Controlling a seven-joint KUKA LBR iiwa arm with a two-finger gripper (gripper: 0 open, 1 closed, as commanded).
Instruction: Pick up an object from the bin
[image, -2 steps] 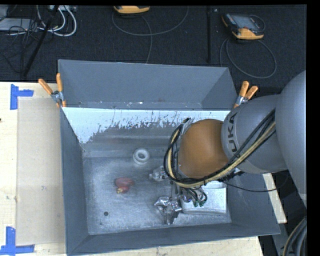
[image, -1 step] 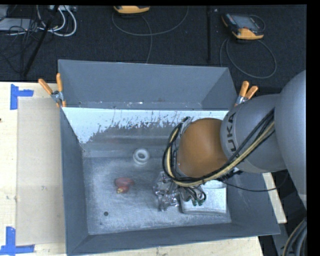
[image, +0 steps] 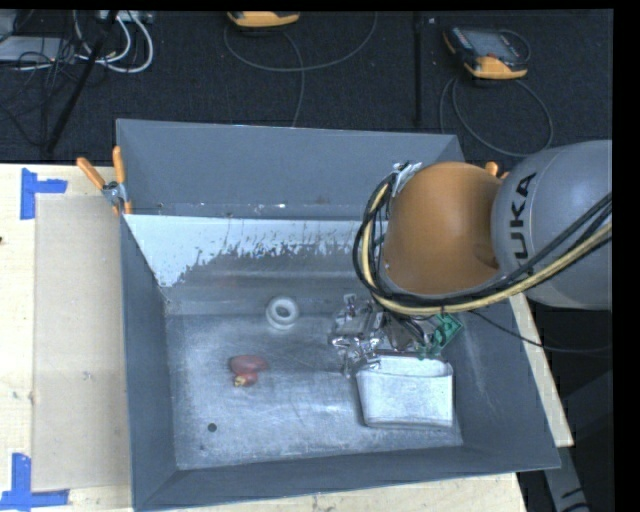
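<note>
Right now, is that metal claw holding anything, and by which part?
I cannot tell. The metal gripper sits beside a corner of the white folded cloth, but no grip on it shows.

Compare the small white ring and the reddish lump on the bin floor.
Colour: the white ring is pale, the reddish lump dull pink-red. Shape: the ring is round with a hole through it, the lump irregular and solid. Place: the ring lies nearer the back wall and the gripper, the lump further left and forward. Both are small and lie loose on the bin floor, apart from each other.
</note>
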